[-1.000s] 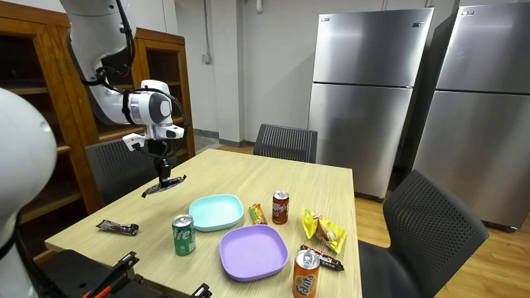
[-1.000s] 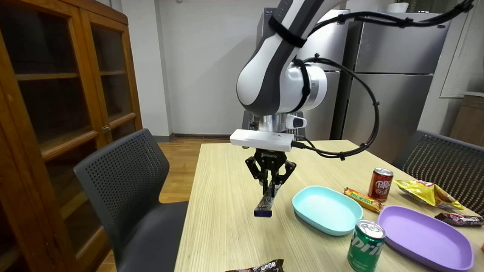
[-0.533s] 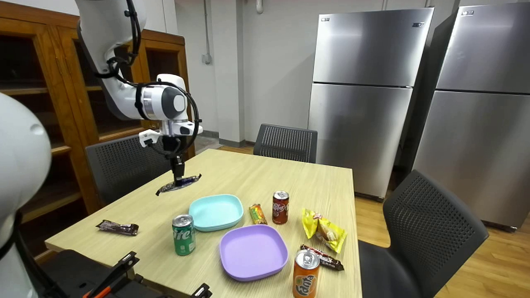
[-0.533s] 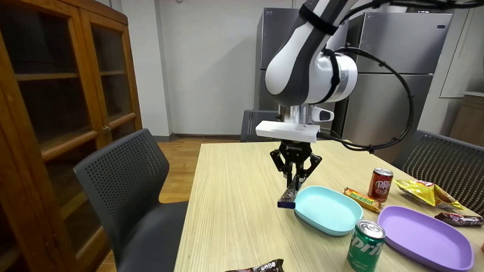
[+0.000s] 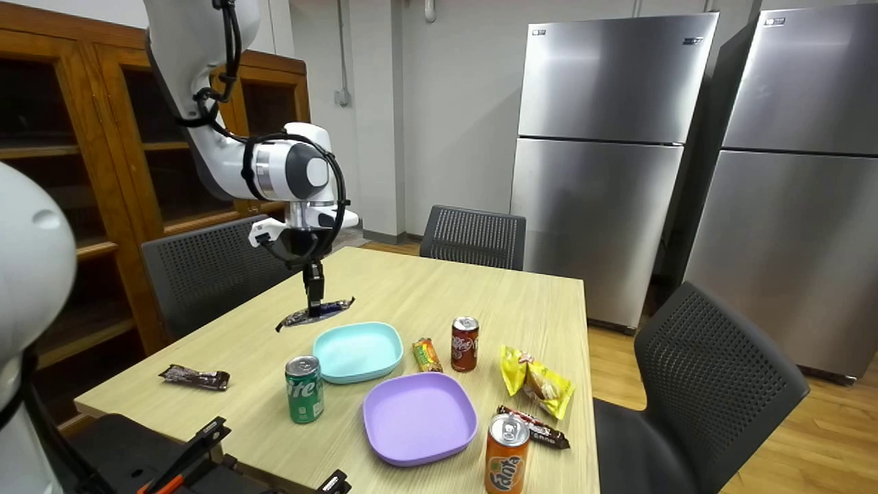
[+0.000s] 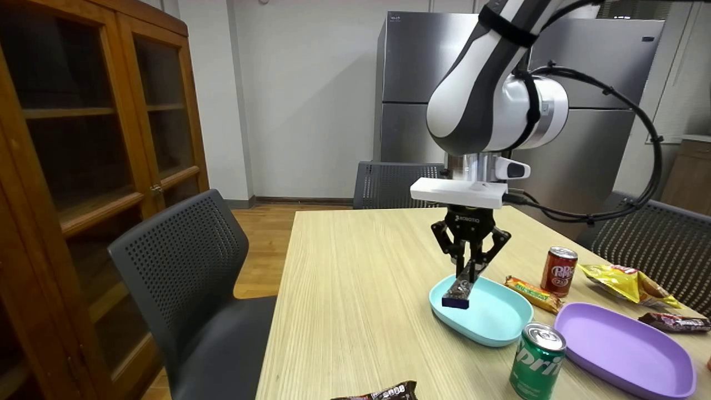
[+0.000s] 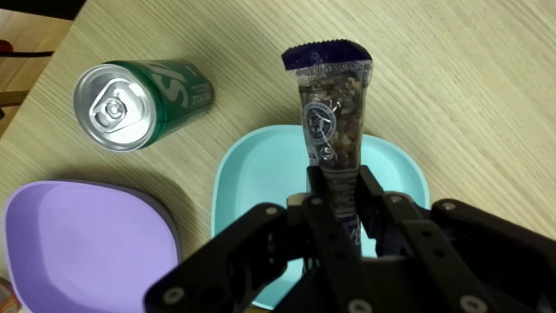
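Note:
A clear-wrapped nut bar with dark purple ends [image 7: 332, 108] is pinched near its middle by my gripper [image 7: 339, 178]. Both black fingers press against the wrapper's sides. In an exterior view the bar [image 6: 460, 290] hangs above the table, its near end tipped down below the gripper [image 6: 467, 271]. Underneath, in the wrist view, lies a turquoise dish [image 7: 256, 174]; the bar's purple end reaches beyond its rim. Seen from an exterior view, the bar [image 5: 295, 318] is just behind and left of the dish [image 5: 360, 351]. The bar's other end is hidden by the gripper in the wrist view.
Beside the dish stand a green Sprite can [image 5: 304, 398] and a purple dish [image 5: 420, 418]. An orange-wrapped bar [image 5: 426, 355], Dr Pepper can [image 5: 464, 346], yellow bag [image 5: 538, 384], dark bar [image 5: 549, 433] and Fanta can [image 5: 507, 460] lie rightward. Another brown bar [image 5: 195, 377] lies left.
Carrying the nut bar, my gripper has travelled rightward in both exterior views, closer to the turquoise dish. The grip looks the same, and the things on the table have stayed put.

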{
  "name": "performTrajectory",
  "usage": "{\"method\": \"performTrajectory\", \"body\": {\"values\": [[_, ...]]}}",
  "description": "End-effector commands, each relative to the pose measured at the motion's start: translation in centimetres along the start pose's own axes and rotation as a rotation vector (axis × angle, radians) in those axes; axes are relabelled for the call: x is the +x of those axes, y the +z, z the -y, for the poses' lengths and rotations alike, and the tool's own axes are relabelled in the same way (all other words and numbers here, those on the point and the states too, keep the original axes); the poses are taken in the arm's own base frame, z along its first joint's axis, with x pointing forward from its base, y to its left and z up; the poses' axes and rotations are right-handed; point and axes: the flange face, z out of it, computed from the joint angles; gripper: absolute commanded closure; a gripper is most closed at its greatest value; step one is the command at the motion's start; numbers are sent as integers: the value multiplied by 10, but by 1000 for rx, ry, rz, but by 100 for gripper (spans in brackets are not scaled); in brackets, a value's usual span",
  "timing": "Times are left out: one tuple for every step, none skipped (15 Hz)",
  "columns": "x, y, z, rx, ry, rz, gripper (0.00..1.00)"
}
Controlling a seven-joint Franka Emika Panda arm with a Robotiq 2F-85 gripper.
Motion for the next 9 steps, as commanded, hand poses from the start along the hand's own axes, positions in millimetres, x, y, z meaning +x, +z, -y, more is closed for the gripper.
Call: {"method": "performTrajectory", "body": {"values": [[7, -6, -31, -16, 62, 3, 95], [14, -3, -39, -27, 70, -4, 95], [20, -1, -46, -39, 79, -2, 95], [26, 2, -54, -50, 91, -2, 95], [33, 5, -62, -60, 101, -7, 95], [39, 7, -71, -68, 109, -9, 95], [44, 9, -79, -77, 117, -10, 95], [49, 11, -86, -87, 126, -11, 95], [54, 14, -93, -97, 128, -16, 95]]}}
